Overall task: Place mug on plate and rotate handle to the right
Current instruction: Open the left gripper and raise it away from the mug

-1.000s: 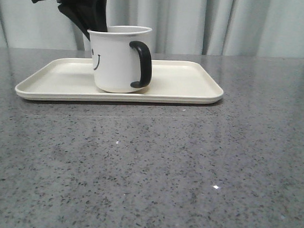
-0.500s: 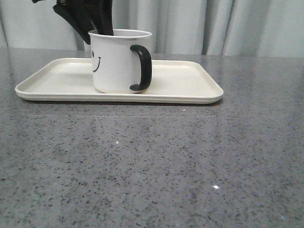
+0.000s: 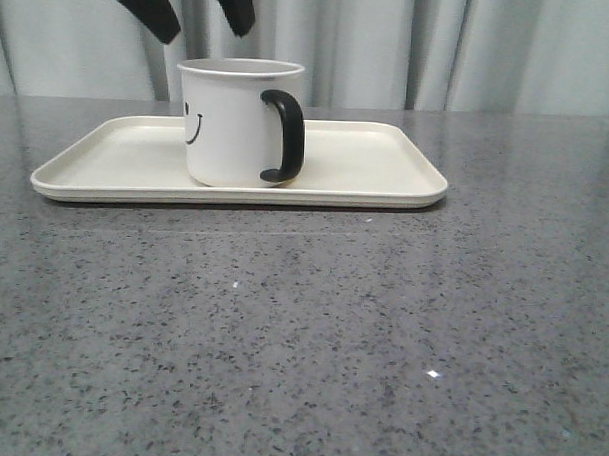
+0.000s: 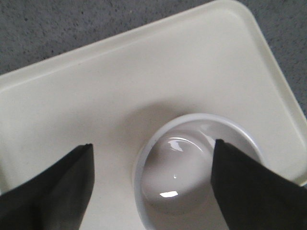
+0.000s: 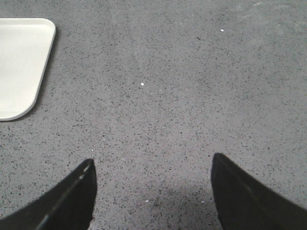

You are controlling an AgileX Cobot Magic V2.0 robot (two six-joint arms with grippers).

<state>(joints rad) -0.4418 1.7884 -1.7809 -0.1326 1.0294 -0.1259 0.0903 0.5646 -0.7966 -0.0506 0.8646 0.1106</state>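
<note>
The white mug (image 3: 228, 120) with a smiley face stands upright on the cream plate (image 3: 367, 165), left of its middle. Its black handle (image 3: 285, 135) points to the right. My left gripper (image 3: 201, 29) hangs open above the mug, clear of its rim, with the fingertips (image 3: 157, 18) spread. The left wrist view looks down into the empty mug (image 4: 192, 167) on the plate (image 4: 144, 76), with the left gripper (image 4: 151, 146) open and empty above it. My right gripper (image 5: 151, 160) is open and empty over bare table; it is out of the front view.
The grey speckled table (image 3: 301, 328) stretches in front of the plate. A corner of the plate (image 5: 21, 62) shows in the right wrist view. Pale curtains (image 3: 441, 48) hang behind the table.
My left gripper has let go of the mug's rim, opened wider and risen above the mug. The mug stays on the plate with its handle to the right.
</note>
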